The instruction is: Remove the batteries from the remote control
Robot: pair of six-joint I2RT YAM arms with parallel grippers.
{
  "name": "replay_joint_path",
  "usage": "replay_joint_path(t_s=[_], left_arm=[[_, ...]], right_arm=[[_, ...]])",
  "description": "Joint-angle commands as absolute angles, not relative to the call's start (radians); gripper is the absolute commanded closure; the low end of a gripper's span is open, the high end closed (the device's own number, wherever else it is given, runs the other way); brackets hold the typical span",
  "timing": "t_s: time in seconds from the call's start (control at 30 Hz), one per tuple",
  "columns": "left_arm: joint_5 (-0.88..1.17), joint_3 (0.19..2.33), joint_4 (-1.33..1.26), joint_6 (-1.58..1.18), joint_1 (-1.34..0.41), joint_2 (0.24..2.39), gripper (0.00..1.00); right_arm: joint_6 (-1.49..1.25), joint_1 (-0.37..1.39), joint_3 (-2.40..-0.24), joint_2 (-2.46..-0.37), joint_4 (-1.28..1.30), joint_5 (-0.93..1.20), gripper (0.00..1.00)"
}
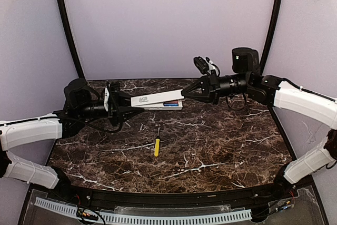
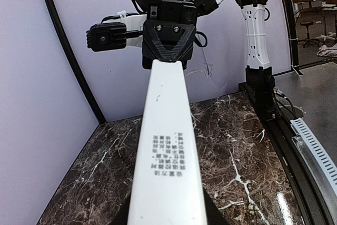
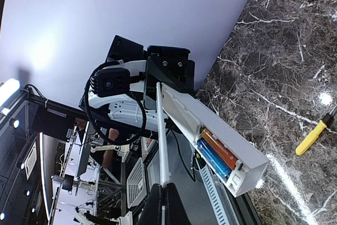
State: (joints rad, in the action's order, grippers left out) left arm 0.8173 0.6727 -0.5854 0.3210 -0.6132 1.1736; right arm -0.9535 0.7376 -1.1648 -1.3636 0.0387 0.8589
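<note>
Marble table (image 1: 221, 151): dark, white-veined, with lilac walls behind and to both sides.
Screwdriver (image 1: 157, 146): yellow handle, lying flat on the marble nearer the bases than the remote and well apart from it. Neither claw touches it.
Remote (image 3: 200, 117): I have it in the air above the back half of the table, strung between the two claws and roughly level, its right end slightly higher.
Cover (image 3: 161, 140): a thin white panel. It is swung away from the body at my right-claw end and meets the body at the far, left-claw end. Printed text shows on its outer face in the left wrist view.
Batteries (image 3: 217, 153): one orange and one blue, lying side by side in the open bay at the remote's right end, both seated in the body. A strip of blue also shows under the cover from the top camera.
In the way: the lifted cover stands just beside the bay, with a wedge-shaped gap between the two.
Left claw (image 1: 128, 107): clamped on the remote's left end.
Right claw (image 1: 185, 93): pinched on the free end of the cover, not on the body.
Left arm: I see it reaching in from the left, forearm about level, claw pointing right.
Right arm: it mirrors that from the right side, forearm about level, claw pointing left, so the two claws face each other along the remote.
</note>
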Motion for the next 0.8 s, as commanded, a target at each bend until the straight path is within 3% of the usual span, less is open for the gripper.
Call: replay_joint_path(t_s=[0.0,0.77], left_arm=[[0.819,0.692,-0.616,0.316,-0.620,1.164,1.00],[0.819,0.693,-0.619,0.312,-0.620,1.165,1.00]], right_arm=[[-0.936,0.756,-1.202,-1.353,0.008,0.839,1.00],[-0.956,0.754,-1.223,-1.366,-0.138,0.802,1.00]])
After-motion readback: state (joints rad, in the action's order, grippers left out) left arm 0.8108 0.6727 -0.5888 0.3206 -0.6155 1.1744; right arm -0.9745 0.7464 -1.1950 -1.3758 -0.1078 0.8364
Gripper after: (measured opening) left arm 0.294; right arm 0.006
